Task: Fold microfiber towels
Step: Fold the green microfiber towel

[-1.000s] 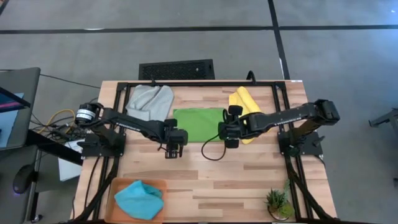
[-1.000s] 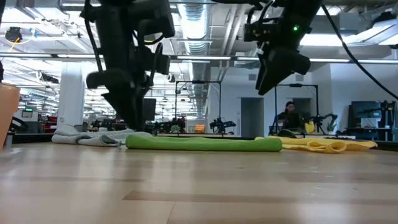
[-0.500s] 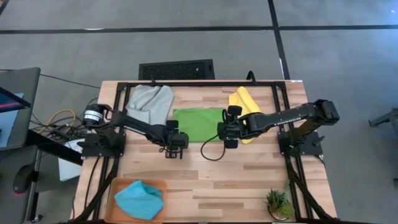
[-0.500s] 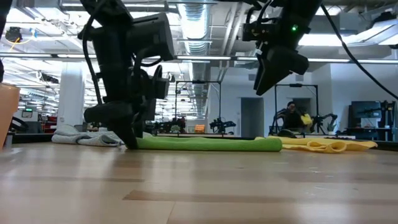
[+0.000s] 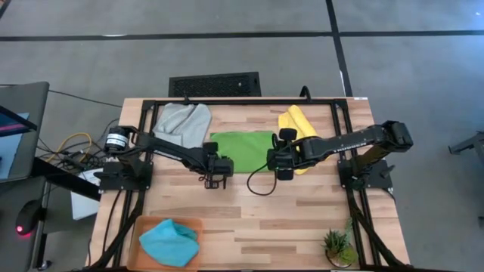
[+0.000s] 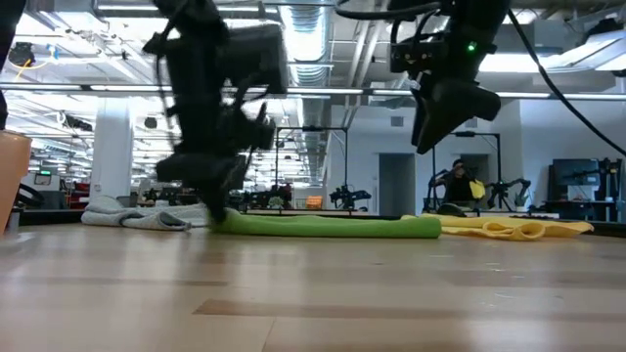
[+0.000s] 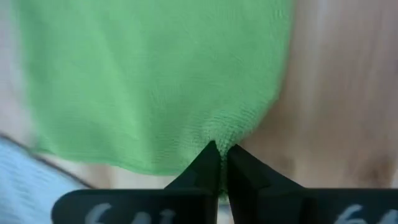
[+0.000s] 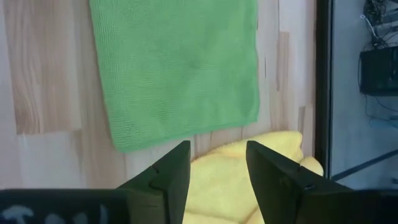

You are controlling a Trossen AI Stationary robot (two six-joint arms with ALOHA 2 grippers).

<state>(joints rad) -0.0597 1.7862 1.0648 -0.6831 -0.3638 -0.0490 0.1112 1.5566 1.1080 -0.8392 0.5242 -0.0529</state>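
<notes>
1. Four soft microfiber towels are in view, one of each colour. The bright green microfiber towel (image 5: 240,150) lies flat and spread out at the middle of the light wooden slatted table (image 5: 302,219).
2. One light grey microfiber towel (image 5: 184,123) lies loosely bunched at the far left part of the table, just beside the green towel's left end.
3. One yellow microfiber towel (image 5: 296,125) lies rumpled at the far right part, right against the green towel's right end.
4. One teal blue microfiber towel (image 5: 169,242) sits crumpled on the single flat orange rectangular tray (image 5: 141,224) at the near left corner, well apart from the other three.
5. Two dark arms reach in, one from each side. The left gripper (image 7: 218,160) is down at the green towel's near left corner, its two fingers pinched together on the edge of the cloth, which puckers between the tips in the left wrist view. In the low view this gripper (image 6: 217,207) meets the towel's left end at the table top.
6. The right gripper (image 5: 285,168) hangs above the table near the green towel's near right corner, by the yellow towel. Its two fingers (image 8: 166,174) stand apart with nothing between them; in the low view it (image 6: 430,140) is clearly raised off the cloth.
7. One small green potted plant (image 5: 337,247) stands at the near right corner of the table.
</notes>
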